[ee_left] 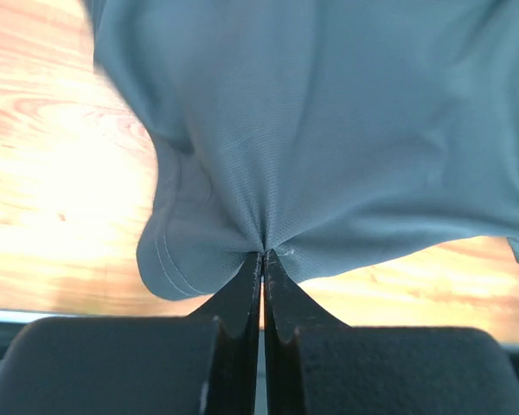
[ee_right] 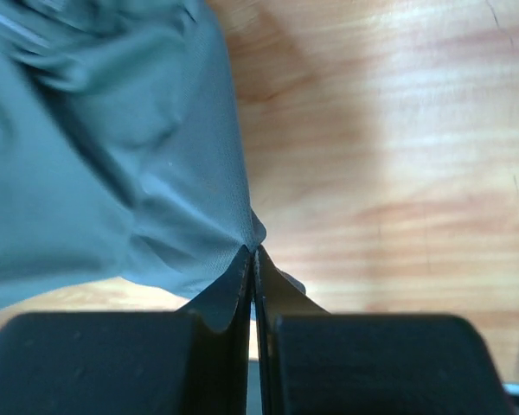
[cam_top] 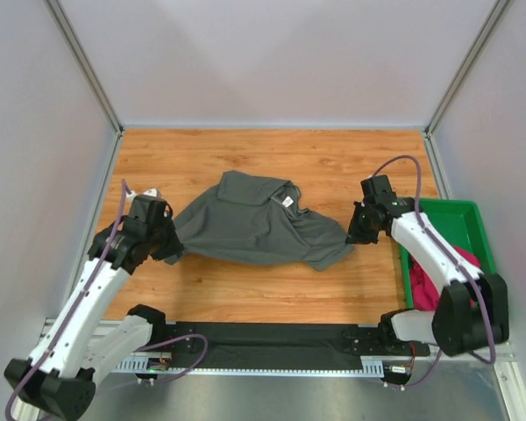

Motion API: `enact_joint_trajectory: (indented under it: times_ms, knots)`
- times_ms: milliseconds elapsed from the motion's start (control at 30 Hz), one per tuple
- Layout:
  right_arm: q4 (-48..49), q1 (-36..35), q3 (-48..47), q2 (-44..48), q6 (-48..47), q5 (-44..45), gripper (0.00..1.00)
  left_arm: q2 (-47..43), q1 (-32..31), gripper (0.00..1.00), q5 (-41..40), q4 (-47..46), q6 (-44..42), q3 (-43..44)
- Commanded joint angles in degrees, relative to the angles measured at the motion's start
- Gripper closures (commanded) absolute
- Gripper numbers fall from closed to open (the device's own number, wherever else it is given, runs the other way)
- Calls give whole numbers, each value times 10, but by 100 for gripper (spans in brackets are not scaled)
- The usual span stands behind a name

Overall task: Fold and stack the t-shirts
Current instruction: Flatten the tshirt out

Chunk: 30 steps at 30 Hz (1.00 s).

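The dark charcoal grey t-shirt lies stretched across the middle of the wooden table, crumpled, with its neck label showing. My left gripper is shut on the shirt's left edge; in the left wrist view the cloth bunches into the closed fingertips. My right gripper is shut on the shirt's right edge; in the right wrist view the cloth is pinched at the tips. The magenta-pink t-shirt lies in the green tray, partly hidden by my right arm.
The green plastic tray stands at the right edge of the table. Grey walls with metal posts enclose the wooden table top on three sides. A black strip runs along the near edge between the arm bases.
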<state>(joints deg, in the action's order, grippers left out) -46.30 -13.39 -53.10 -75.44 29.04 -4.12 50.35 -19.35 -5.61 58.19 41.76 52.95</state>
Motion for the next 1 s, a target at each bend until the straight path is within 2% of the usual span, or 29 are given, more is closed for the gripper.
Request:
enact_joint_trajectory:
  times_ms: [0, 67, 133, 167, 200, 233, 267, 300, 333, 367, 400, 433, 467, 500, 567, 633, 700, 767, 800, 867, 967]
  knots:
    - [-94, -7, -18, 81, 38, -8, 100, -1, 2, 100, 35, 72, -54, 39]
    - [-105, -6, -19, 112, 49, -13, 100, 48, 2, 100, 69, 48, -92, 72]
    - [-100, -6, -30, 115, 55, -9, 100, 141, 2, 100, 71, -10, -114, 112]
    - [-99, -6, -36, 106, 55, -4, 100, 184, 2, 100, 73, -32, -154, 173]
    - [-100, -4, -50, 96, 56, -2, 100, 290, 2, 100, 73, -56, -172, 216]
    - [-100, -4, -60, 86, 54, -3, 100, 351, 2, 100, 63, -54, -196, 268]
    - [-98, -4, -65, 66, 52, -6, 100, 415, 2, 100, 59, -44, -219, 383]
    - [-94, -4, -74, 58, 46, -5, 100, 538, 4, 78, 53, 5, -254, 447]
    - [-88, -4, -77, 49, 44, -1, 100, 594, 11, 67, 13, 50, -262, 516]
    - [-87, -4, -82, 33, 39, 9, 100, 636, 15, 59, 9, 90, -268, 630]
    - [-85, -4, -89, 27, 29, 14, 100, 657, 16, 40, 4, 123, -271, 656]
    - [-81, -4, -96, 16, 25, 24, 100, 638, 16, 21, 0, 114, -274, 634]
    - [-78, -5, -97, 14, 22, 28, 100, 607, 16, 7, 3, 95, -275, 599]
    - [-74, -4, -97, 9, 16, 31, 100, 535, 16, 4, 7, 48, -273, 559]
    - [-63, -4, -97, -1, 9, 33, 100, 468, 16, 4, 14, 19, -258, 455]
    - [-49, -4, -96, -4, 8, 32, 100, 387, 16, 10, 43, 1, -244, 394]
    - [-42, -4, -97, -14, 8, 26, 100, 322, 16, 24, 94, -41, -230, 292]
    - [-37, -5, -99, -21, 6, 24, 100, 296, 15, 37, 168, -77, -202, 201]
    - [-34, -4, -99, -23, 5, 23, 100, 285, 16, 48, 170, -107, -188, 177]
    - [-25, -4, -97, -22, 6, 17, 100, 281, 18, 52, 171, -171, -160, 118]
    - [-20, -4, -97, -19, 9, 20, 100, 296, 28, 63, 180, -249, -122, 81]
